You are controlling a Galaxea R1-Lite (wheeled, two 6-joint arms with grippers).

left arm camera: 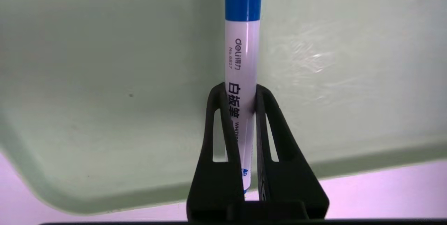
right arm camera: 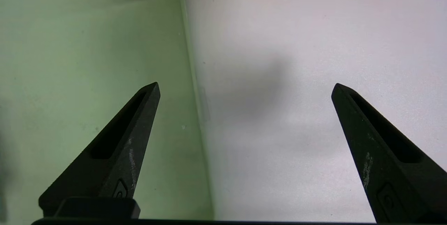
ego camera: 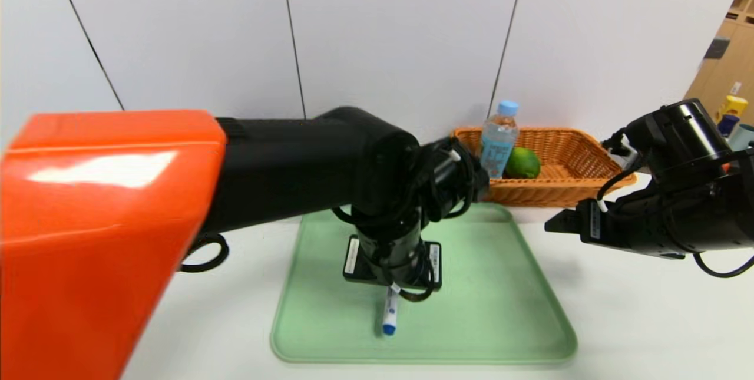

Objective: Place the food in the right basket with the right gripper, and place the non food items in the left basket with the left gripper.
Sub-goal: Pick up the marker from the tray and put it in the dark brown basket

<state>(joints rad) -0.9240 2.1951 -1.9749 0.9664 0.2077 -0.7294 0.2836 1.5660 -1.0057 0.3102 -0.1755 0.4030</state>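
A white whiteboard marker with a blue cap (ego camera: 389, 312) hangs over the green tray (ego camera: 500, 286). My left gripper (ego camera: 393, 286) points down over the tray's middle and is shut on the marker (left arm camera: 241, 78); both fingers press its white barrel. My right gripper (ego camera: 556, 225) is open and empty above the tray's right edge (right arm camera: 195, 89). The right wicker basket (ego camera: 559, 162) at the back holds a water bottle (ego camera: 498, 141) and a green fruit (ego camera: 522, 163). The left basket is hidden behind my left arm.
My orange and black left arm (ego camera: 118, 221) fills the left of the head view. White table (ego camera: 636, 321) lies around the tray. A wooden shelf with small objects (ego camera: 730, 109) stands at the far right. The wall is close behind the basket.
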